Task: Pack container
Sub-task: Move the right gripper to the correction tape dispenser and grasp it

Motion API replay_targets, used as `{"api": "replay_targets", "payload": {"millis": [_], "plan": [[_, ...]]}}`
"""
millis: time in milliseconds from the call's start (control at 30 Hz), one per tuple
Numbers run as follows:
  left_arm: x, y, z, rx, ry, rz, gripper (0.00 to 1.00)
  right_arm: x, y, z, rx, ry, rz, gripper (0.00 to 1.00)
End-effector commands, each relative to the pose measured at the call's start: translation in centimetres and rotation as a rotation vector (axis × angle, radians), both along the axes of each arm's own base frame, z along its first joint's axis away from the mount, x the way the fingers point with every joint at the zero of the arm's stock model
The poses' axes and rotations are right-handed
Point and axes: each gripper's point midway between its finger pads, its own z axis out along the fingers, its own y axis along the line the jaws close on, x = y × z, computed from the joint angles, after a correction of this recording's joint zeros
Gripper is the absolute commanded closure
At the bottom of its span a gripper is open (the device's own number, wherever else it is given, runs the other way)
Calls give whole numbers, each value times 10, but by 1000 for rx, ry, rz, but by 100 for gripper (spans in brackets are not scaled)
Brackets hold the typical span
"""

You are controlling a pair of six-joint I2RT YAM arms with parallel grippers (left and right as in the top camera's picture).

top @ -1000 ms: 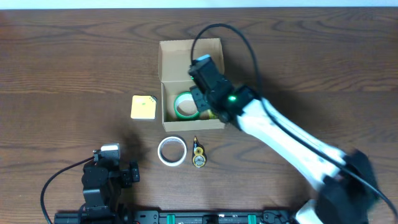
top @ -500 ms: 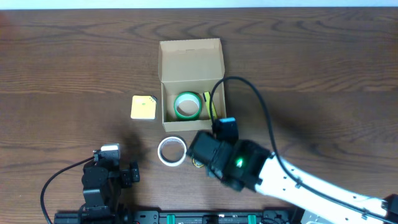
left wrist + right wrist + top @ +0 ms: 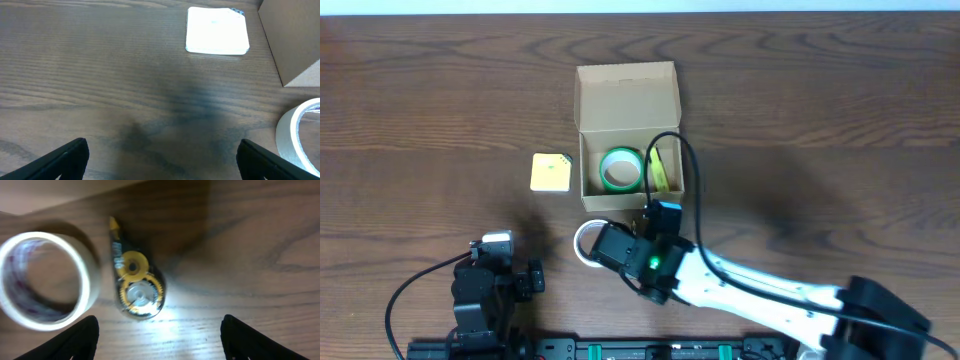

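container: the cardboard box sits on the desk just ahead of your right fingers, flap lid open, a green tape roll and a yellow item inside.
handling: judge it light and thin-walled, easy to dent or shove; take the flap lid by its free edge, don't squeeze a wall.
right fingers: released, spread wide, holding nothing; the yellow-geared dispenser lies between the tips and slightly ahead, the white tape roll ahead of the left tip.
right arm pose: reaching low across the desk front, wrist facing down over the dispenser.
left fingers: released, wide, empty; held low, yellow pad ahead, box wall ahead to their right.
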Motion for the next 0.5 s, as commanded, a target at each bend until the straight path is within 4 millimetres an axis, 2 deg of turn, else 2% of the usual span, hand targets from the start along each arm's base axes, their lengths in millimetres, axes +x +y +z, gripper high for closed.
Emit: {"api": "replay_targets", "payload": {"millis": [0,300,467], "plan": [[-3,0,-9,6,26,-5,5,3,-6,-14,-22,15,-71,21],[-3,0,-9,6,26,-5,5,13,3,-36,2,51,-102,20],[-3,0,-9,6,26,-5,5,15,5,-42,6,58,-103,19]]}}
